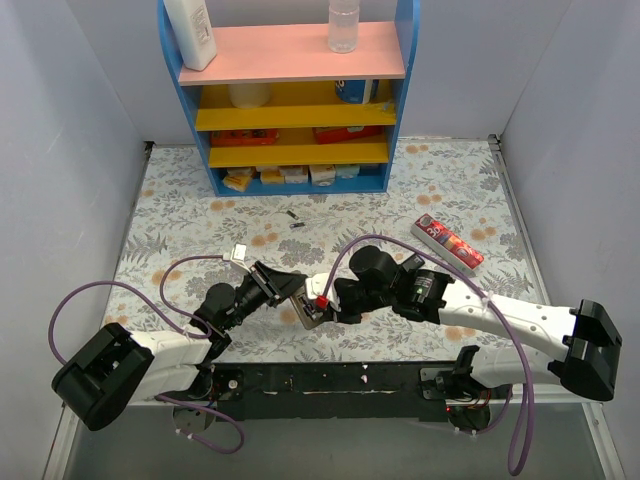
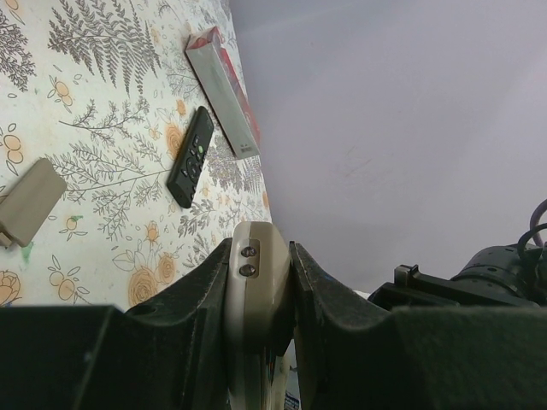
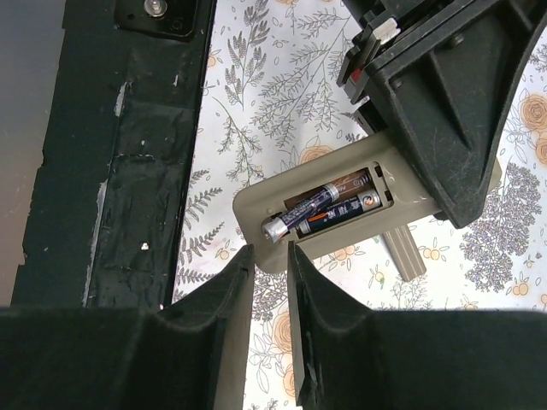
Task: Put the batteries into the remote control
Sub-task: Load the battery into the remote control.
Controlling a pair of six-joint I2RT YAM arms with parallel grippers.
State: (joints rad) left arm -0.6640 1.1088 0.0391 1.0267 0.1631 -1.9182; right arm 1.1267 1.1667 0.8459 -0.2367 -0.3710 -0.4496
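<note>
My left gripper is shut on the grey-beige remote control and holds it above the table, back side toward the right wrist camera. In the left wrist view the remote sits edge-on between the jaws. Its battery bay is open in the right wrist view: one battery lies seated, a second lies tilted with its metal end sticking out. My right gripper is narrowly open and empty, just below that end. Two more batteries lie on the table near the shelf.
The flat grey cover piece lies on the table under the remote, also in the left wrist view. A slim black remote and a red box lie to the right. A blue shelf stands at the back.
</note>
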